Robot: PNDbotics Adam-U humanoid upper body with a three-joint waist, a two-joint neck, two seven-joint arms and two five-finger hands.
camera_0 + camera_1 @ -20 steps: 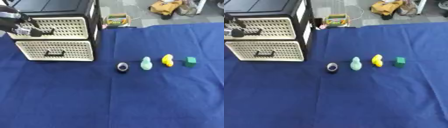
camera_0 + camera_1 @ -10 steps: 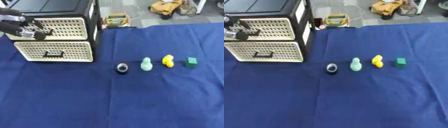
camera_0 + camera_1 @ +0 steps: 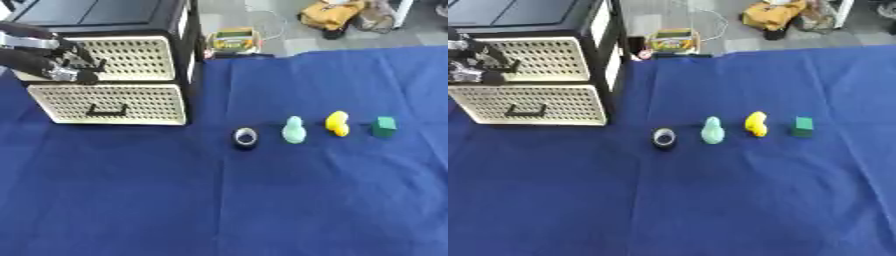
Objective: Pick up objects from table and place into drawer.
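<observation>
A black cabinet with two cream perforated drawers stands at the table's far left. My left hand is in front of the upper drawer, fingers curled where its handle sits; the handle's right end shows past them. The lower drawer, with a dark handle, is shut. On the blue cloth lie a small dark ring, a pale green figure, a yellow duck-like toy and a green cube, all in a row. My right hand shows in neither view.
Blue cloth covers the table, with wide room in front of the row. Beyond the far edge, on the floor, are a small yellow-green box and a yellow bag.
My left hand has shifted slightly right and down across the upper drawer's front. The row of objects has not moved.
</observation>
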